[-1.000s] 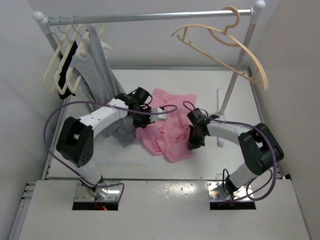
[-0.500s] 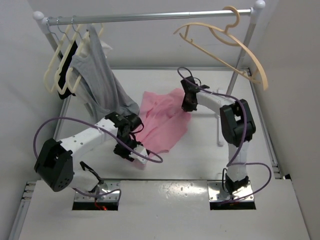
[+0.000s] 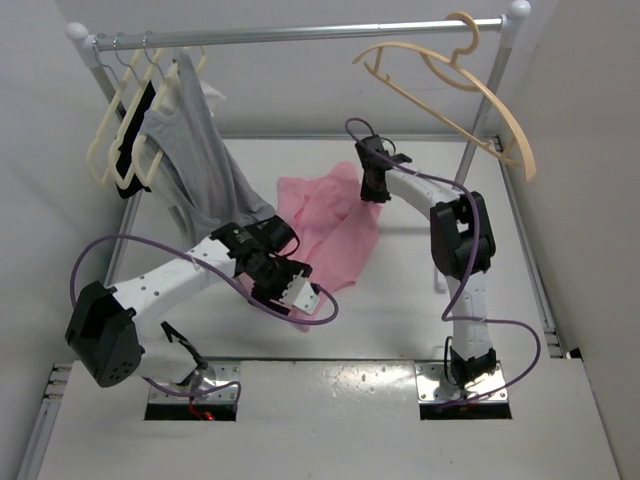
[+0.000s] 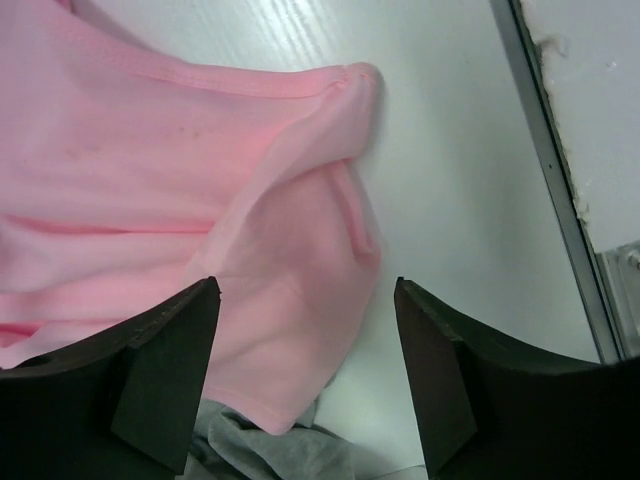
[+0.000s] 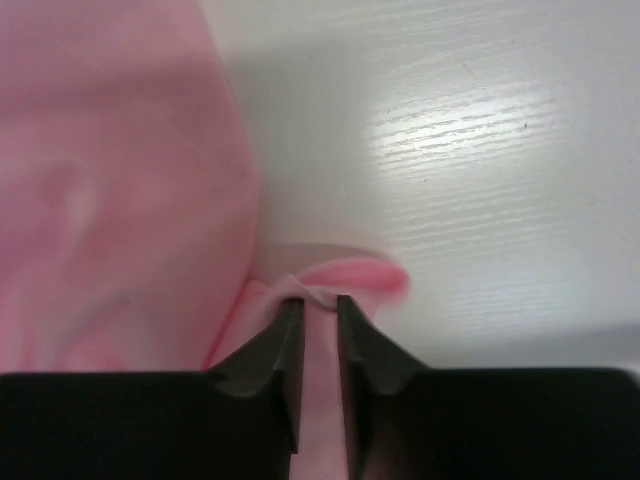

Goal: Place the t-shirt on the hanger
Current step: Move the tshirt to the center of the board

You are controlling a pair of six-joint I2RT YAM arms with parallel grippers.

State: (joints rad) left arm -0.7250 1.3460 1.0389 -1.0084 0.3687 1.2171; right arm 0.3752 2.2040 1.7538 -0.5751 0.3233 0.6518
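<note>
t-shirt (image 3: 335,225): we see it lying pink on the table (image 3: 400,300), between both arms.
right gripper (image 5: 315,300): jaws pinched together on a fold at the t-shirt's far edge.
left gripper (image 4: 305,290): jaws wide apart above its near corner, holding nothing.
hanger (image 3: 470,100): we find it hooked on the rail (image 3: 300,33), well apart from the t-shirt.

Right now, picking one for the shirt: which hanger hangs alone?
The peach hanger at the rail's right end; the paler hangers bunch at the left with the gray garment.
</note>
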